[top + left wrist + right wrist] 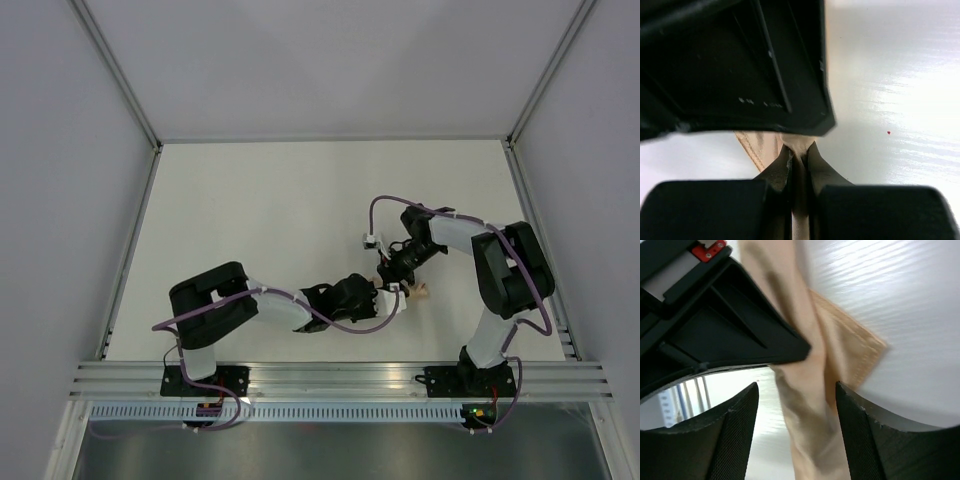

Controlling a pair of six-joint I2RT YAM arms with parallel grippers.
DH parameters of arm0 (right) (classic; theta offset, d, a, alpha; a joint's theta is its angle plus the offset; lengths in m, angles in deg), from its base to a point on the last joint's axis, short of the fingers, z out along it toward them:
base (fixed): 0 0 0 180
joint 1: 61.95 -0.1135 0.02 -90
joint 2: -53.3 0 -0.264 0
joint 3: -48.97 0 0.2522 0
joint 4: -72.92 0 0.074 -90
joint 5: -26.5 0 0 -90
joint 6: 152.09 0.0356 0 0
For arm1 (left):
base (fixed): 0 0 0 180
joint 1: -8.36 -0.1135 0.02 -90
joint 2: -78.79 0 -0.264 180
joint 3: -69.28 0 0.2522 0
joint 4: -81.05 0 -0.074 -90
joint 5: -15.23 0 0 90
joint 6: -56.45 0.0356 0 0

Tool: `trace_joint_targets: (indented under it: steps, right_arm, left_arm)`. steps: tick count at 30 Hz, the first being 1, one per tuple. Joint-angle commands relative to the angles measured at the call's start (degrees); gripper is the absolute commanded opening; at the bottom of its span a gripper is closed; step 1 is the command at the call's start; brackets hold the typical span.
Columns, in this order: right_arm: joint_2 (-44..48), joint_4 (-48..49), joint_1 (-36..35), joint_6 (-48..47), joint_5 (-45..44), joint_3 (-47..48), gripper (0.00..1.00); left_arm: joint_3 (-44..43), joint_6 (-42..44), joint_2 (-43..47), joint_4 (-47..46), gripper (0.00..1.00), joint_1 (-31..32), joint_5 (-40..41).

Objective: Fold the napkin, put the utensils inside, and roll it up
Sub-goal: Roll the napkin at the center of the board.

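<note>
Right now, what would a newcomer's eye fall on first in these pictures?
The left arm and right arm meet near the front edge of the white table, right of centre, covering almost all of the peach napkin. The left fingers pinch a fold of it shut. The right fingers stand open, with bunched cloth between them.

table point(260, 220): white, glossy, streaked glare in wrist views, one red speck point(888, 132) | back wall point(330, 60), left wall point(60, 200), right wall point(600, 150): plain pale grey panels | posts point(118, 75): metal, at back corners | near edge: ribbed aluminium rail point(340, 378), slotted white strip point(330, 411) just below | light: even, shadows soft
</note>
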Motion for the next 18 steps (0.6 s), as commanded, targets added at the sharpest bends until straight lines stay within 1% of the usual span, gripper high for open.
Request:
trace_joint_targets:
  steps: [1, 7, 9, 10, 14, 18]
  right_arm:
    - [4.6, 10.8, 2.7, 3.7, -7.2, -1.0, 0.70]
    - [10.6, 14.7, 7.2, 6.4, -4.7, -2.3, 0.71]
    - [12.5, 16.6, 9.2, 7.3, -3.9, -3.8, 0.71]
    - [14.9, 17.1, 9.8, 7.4, -3.0, -4.5, 0.71]
    - [21.5, 21.4, 12.8, 8.0, -2.0, -9.5, 0.71]
    - [28.3, 23.4, 13.0, 7.6, -0.7, -13.4, 0.71]
  left_arm:
    - [0.4, -6.8, -1.1, 9.5, 0.02, -1.7, -8.3]
    - [-1.5, -8.3, -1.4, 12.8, 0.02, -3.8, -11.7]
    - [-2.0, -9.1, -1.5, 13.9, 0.02, -4.8, -14.5]
    - [-2.7, -10.1, -1.5, 14.4, 0.02, -6.1, -15.7]
    - [-5.4, -12.0, -2.7, 18.9, 0.02, -9.9, -24.7]
    - [-10.1, -13.4, -5.5, 23.4, 0.02, -13.4, -32.8]
